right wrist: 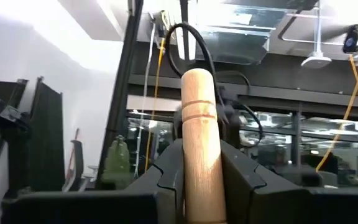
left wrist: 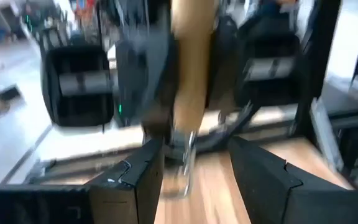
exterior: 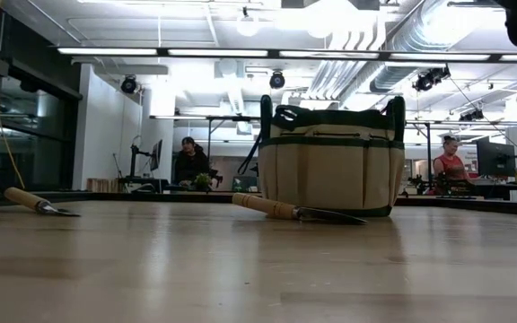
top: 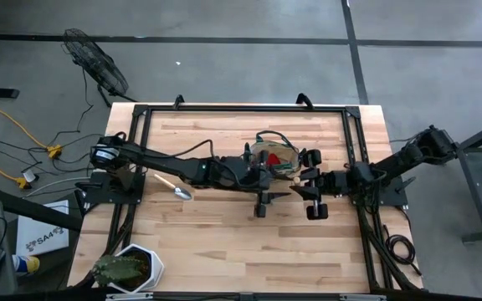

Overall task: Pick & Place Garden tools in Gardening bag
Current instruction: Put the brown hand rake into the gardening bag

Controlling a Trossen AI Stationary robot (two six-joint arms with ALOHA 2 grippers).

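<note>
Wooden handle filled the right wrist view, the right gripper clamped on this upright tool, while the left gripper stood with its fingers apart around a blurred metal tool end without gripping. Farther off, a trowel lay touching the table in front of the gardening bag, and another trowel lay well to the left. Both arms were held high above the table, so a careless lowering could probably snag a strap or tip the soft bag.

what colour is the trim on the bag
Dark green trim on a khaki-tan bag; the low view shows it best.
</note>
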